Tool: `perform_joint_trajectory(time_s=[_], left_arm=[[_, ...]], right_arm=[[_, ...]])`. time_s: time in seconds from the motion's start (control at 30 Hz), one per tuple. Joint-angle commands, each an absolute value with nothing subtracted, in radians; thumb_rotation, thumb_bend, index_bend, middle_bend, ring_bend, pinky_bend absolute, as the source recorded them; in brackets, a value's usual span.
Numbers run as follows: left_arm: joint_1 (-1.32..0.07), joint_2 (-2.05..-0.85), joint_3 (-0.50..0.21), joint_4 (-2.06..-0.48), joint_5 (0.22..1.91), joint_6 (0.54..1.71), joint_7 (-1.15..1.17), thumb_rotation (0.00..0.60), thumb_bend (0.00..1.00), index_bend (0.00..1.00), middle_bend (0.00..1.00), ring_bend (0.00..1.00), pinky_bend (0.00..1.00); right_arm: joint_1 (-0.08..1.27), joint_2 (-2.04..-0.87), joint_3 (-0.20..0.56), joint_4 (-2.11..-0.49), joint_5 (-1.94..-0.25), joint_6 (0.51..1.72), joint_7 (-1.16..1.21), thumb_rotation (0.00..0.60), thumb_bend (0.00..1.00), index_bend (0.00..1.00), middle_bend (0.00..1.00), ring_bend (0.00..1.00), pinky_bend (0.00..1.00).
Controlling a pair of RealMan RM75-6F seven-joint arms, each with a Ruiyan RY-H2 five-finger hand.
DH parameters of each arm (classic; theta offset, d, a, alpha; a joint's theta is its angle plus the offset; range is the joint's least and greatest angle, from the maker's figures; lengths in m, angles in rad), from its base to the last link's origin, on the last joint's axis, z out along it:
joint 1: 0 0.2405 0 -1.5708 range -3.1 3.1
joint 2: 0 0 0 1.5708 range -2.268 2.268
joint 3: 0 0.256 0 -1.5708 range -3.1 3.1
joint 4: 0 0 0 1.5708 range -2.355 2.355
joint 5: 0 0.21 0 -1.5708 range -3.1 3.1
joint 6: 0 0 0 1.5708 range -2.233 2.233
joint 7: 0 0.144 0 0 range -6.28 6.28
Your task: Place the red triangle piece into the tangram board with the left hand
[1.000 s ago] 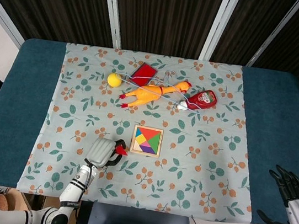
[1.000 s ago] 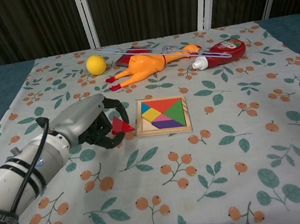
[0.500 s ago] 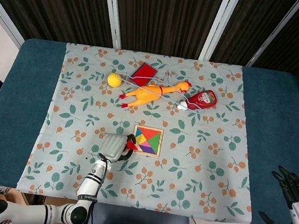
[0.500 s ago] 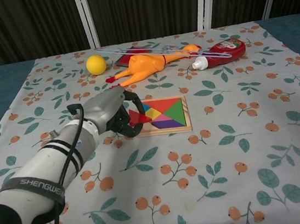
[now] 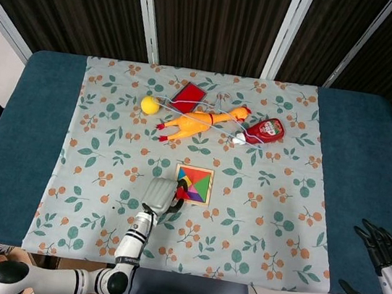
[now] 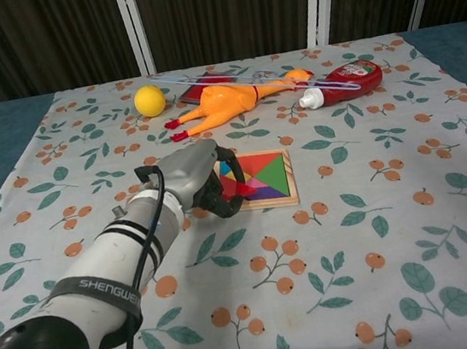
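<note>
My left hand (image 6: 199,177) (image 5: 161,196) holds the red triangle piece (image 6: 240,188) (image 5: 181,189) between its fingers. The piece hangs over the near left corner of the wooden tangram board (image 6: 261,177) (image 5: 197,184), which lies on the cloth at the table's middle and carries several coloured pieces. Whether the triangle touches the board I cannot tell. My hand and forearm hide the board's left edge in the chest view. My right hand (image 5: 383,250) rests at the table's near right edge in the head view, fingers spread and holding nothing.
Behind the board lie a rubber chicken (image 6: 226,105), a yellow ball (image 6: 149,100), a ketchup bottle (image 6: 343,81) and a red flat piece (image 5: 188,95). The floral cloth (image 6: 379,233) covers the blue table (image 5: 367,149).
My left hand has carried the red triangle rightward from the cloth beside the board to over the board's near left corner. The right hand has barely moved.
</note>
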State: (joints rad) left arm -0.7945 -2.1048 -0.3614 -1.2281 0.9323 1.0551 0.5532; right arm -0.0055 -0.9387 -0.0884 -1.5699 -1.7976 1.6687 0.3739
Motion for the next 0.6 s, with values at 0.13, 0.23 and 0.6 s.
perform_joint_trajectory(time_s=[0.13, 0.23, 0.6], left_arm=[[-0.798, -2.107, -0.362, -1.229, 0.921, 1.059, 0.548, 0.600, 0.42, 0.59, 1.00, 1.00, 1.00], [-0.797, -2.105, -0.359, -1.230, 0.917, 1.059, 0.545, 0.600, 0.43, 0.58, 1.00, 1.00, 1.00], [-0.808, -2.113, -0.357, -1.193, 0.895, 1.041, 0.537, 0.600, 0.42, 0.57, 1.00, 1.00, 1.00]], right_arm=[[-0.007, -0.938, -0.090, -1.570, -1.800, 1.672, 0.374, 0.600, 0.29, 0.00, 0.01, 0.00, 0.00], [-0.008, -0.939, -0.090, -1.568, -1.799, 1.675, 0.375, 0.600, 0.29, 0.00, 0.01, 0.00, 0.00], [-0.010, -0.938, -0.091, -1.562, -1.799, 1.682, 0.386, 0.600, 0.29, 0.00, 0.01, 0.00, 0.00]])
